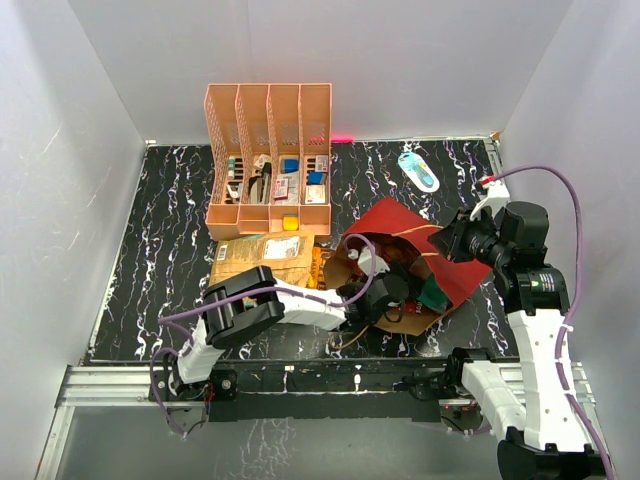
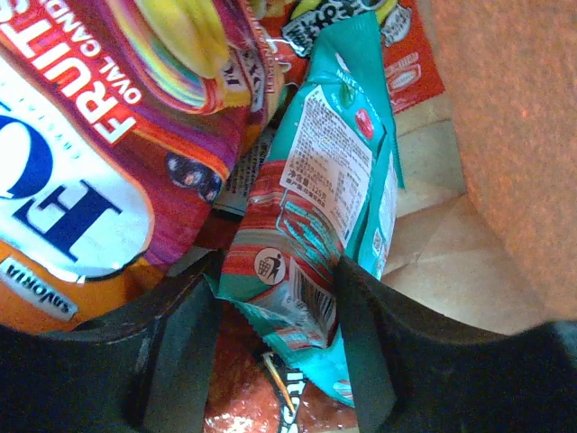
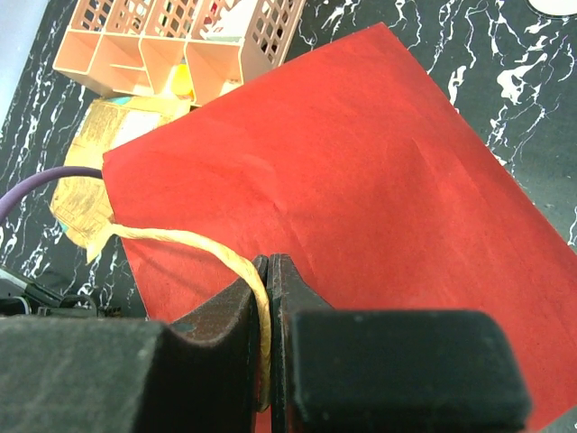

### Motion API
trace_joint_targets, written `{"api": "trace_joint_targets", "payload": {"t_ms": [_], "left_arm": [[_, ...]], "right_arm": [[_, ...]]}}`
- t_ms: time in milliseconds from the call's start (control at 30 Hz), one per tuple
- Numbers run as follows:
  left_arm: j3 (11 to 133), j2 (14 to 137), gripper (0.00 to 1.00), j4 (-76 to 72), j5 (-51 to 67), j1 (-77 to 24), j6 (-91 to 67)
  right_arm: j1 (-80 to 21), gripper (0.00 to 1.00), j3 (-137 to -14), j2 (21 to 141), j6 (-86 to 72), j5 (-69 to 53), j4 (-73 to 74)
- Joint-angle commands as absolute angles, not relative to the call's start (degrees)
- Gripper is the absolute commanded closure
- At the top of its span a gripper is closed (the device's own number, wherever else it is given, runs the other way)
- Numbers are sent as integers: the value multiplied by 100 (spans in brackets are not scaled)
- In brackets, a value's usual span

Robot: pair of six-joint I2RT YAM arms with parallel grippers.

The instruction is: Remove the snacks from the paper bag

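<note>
The dark red paper bag [image 1: 400, 222] lies on its side with its brown mouth facing the arms. My left gripper [image 1: 392, 290] is inside that mouth. Its fingers [image 2: 185, 361] press both sides of the teal-white packet [image 2: 320, 198]. The orange-red candy bag [image 2: 108, 135] lies to the left of it, and a red packet [image 2: 239, 397] lies underneath. My right gripper [image 3: 270, 271] is shut on the bag's pale twine handle [image 3: 180, 242], over the red paper [image 3: 379, 180]. A mustard-gold chip bag [image 1: 262, 262] lies on the table left of the bag.
The peach slotted organiser [image 1: 268, 160] stands behind the gold bag, holding small items. A light-blue-and-white oval packet [image 1: 418, 170] lies at the back right. White walls close in on three sides. My left arm's purple cable [image 1: 300, 295] loops over the table.
</note>
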State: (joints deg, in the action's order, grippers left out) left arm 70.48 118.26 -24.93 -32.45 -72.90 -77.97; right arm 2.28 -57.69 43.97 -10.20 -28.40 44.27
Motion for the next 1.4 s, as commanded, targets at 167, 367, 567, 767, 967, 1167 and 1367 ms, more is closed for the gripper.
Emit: {"api": "trace_joint_targets", "payload": {"t_ms": [167,367,567,767,967,1167,1367], "left_arm": [[6828,11478,85,-3847,-3370,-7214,-6335],[6169,10796,100,-4312,-3216,-7197,-5730],[5464,9931,100,-4325,-2721,-7204,-5400],[4974,9099,100,-4138,-1886,-7229,-5064],[4117,7928,100,-4386,-997,-7243,-4301],[4036,6150,100,-2408,-362,-7247,-3284],[4441,4836,100,-157,-1034,-7234,-3177]], "right_arm": [[220,92,-5857,4210,-803,-2779,4350],[220,93,-5704,4124,-861,-2720,4163],[220,92,-5499,4040,-990,-2526,3752],[224,93,-5233,3973,-1104,-2015,3279],[220,93,-5023,3926,-1162,-1403,2983],[220,92,-4799,3660,-1134,-1151,2837],[220,92,-4720,3420,-1145,-1088,2778]]}}
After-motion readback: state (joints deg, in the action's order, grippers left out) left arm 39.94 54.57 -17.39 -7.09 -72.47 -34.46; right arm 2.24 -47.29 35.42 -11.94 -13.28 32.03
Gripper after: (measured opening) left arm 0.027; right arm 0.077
